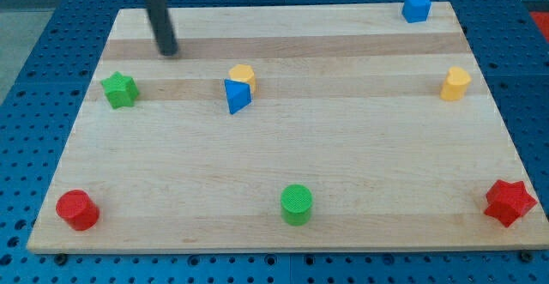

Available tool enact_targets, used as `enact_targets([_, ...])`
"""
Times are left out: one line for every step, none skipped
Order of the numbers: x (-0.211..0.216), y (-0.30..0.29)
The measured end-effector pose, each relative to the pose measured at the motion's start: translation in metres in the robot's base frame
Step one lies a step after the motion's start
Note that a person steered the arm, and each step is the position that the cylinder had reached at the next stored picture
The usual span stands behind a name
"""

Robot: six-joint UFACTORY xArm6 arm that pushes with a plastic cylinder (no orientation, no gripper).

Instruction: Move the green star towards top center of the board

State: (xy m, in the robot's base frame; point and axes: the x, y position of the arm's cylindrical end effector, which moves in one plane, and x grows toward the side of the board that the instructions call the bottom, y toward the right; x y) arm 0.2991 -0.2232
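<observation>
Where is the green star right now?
The green star sits near the board's left edge in the view's upper half, just below-left of my tip, well left of the blue triangle.

Pale wooden board (283, 155) in light tan, banded with lengthwise grain stripes, on a deep blue table (34, 69) dotted with a regular grid of small dark holes. Dark grey, nearly black rod ending in my tip (169, 53); bright green star (120, 89) and green cylinder (297, 204); red cylinder (77, 209) and red star (509, 202). Blue cube (417, 7), blue triangular block (236, 96), and two yellow-orange blocks (243, 77) (455, 84).
</observation>
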Motion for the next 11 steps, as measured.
enact_targets([0.013, -0.081])
enact_targets([0.023, -0.082])
enact_targets([0.097, -0.066])
enact_targets([0.108, -0.062])
enact_targets([0.108, -0.052])
enact_targets([0.108, -0.028])
enact_targets([0.098, -0.013])
enact_targets([0.074, -0.003])
enact_targets([0.064, 0.020])
enact_targets([0.063, 0.048])
enact_targets([0.052, 0.075])
